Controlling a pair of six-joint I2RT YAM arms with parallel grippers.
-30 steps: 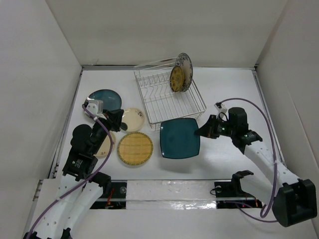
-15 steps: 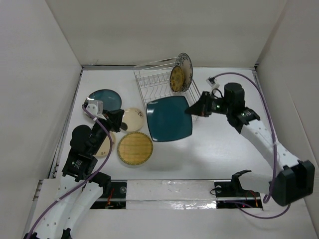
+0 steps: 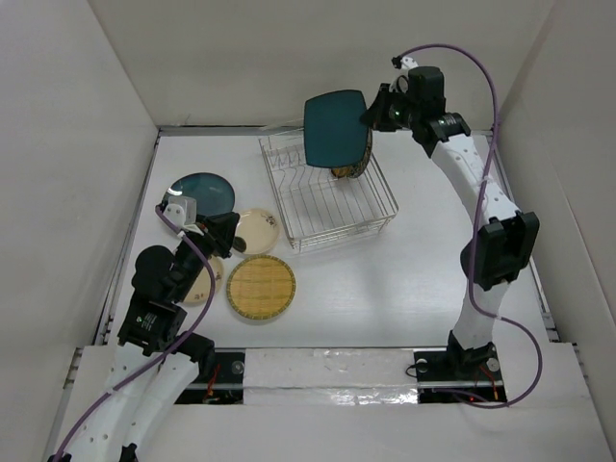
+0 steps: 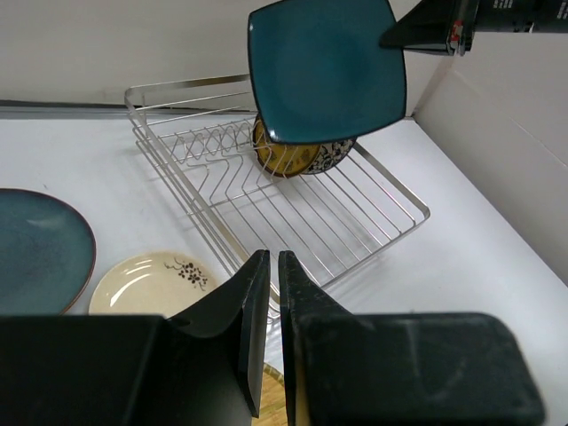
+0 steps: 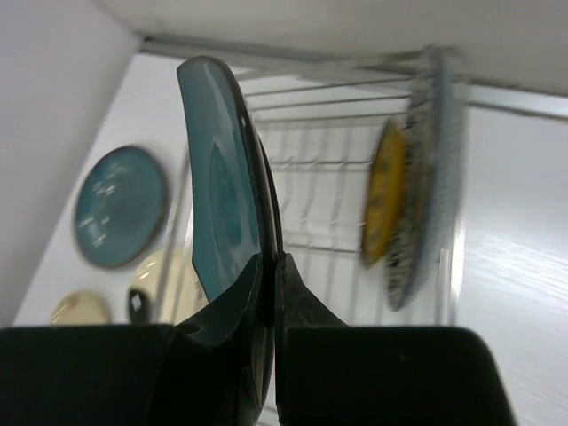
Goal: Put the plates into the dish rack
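Gripping square teal plate (image 3: 335,128) above dish rack (image 3: 318,197), right claw (image 3: 369,117); left claw (image 4: 273,266) closed, empty.

Rack: your dish rack (image 3: 318,207) sits on the table (image 3: 414,279), toward the far wall.
In rack: racked plates (image 4: 293,158) stand at its far right end.
Above rack: held plate (image 3: 335,128) hangs over that end, pinched in your right gripper (image 3: 371,114).
Left of rack: far plate (image 3: 204,192); middle plate (image 3: 258,229) just beside the rack; tucked plate (image 3: 204,279) partly under your left arm (image 3: 173,274); near plate (image 3: 261,287).
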